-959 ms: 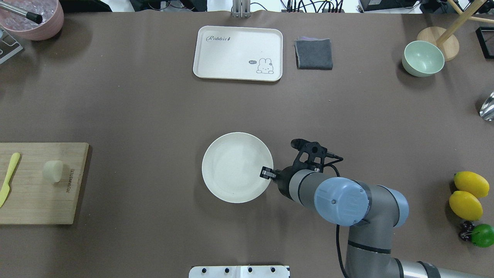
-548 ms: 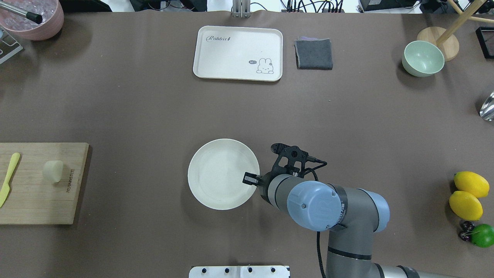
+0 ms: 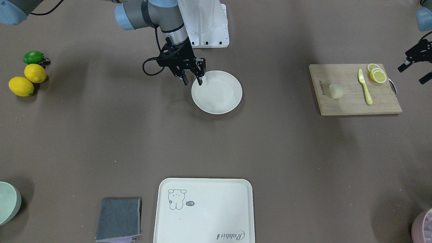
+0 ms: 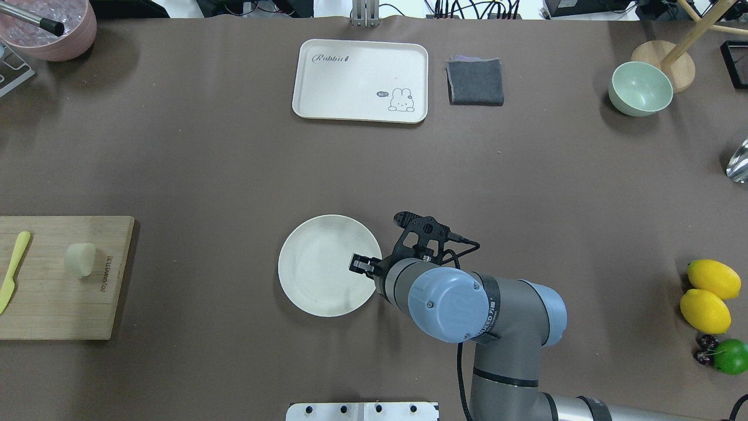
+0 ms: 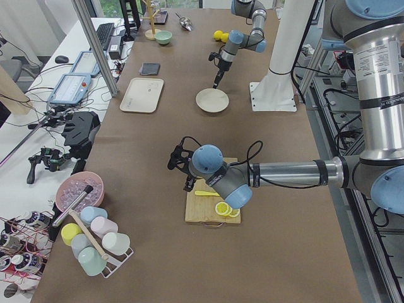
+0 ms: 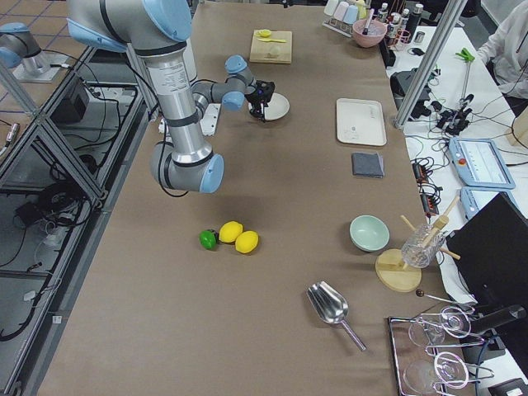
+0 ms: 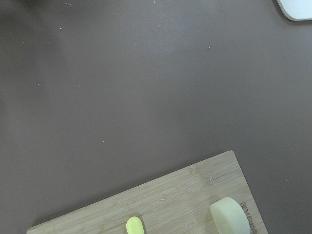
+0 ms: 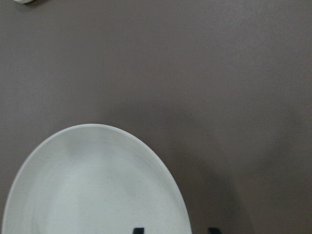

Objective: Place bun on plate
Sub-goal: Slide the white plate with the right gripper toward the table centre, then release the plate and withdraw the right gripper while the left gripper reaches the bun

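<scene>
The bun (image 4: 80,259) (image 3: 336,91) (image 7: 230,216), a small pale lump, lies on the wooden cutting board (image 4: 58,298) at the table's left edge. Near the table's middle sits the round cream plate (image 4: 318,275) (image 3: 221,96) (image 8: 87,185). My right gripper (image 4: 363,266) (image 3: 192,82) is open and points down at the plate's right rim, one finger inside the rim and one outside. My left gripper (image 3: 410,76) hovers open and empty beyond the board's outer end, well away from the bun.
A yellow knife (image 4: 14,269) and lemon slices (image 3: 377,73) share the board. At the far side are the rabbit tray (image 4: 360,80), a grey cloth (image 4: 475,82) and a green bowl (image 4: 640,89). Two lemons (image 4: 710,292) and a lime (image 4: 731,356) lie at the right.
My right gripper has moved left along the table and the plate has slid left with it. The bun and board have stayed put.
</scene>
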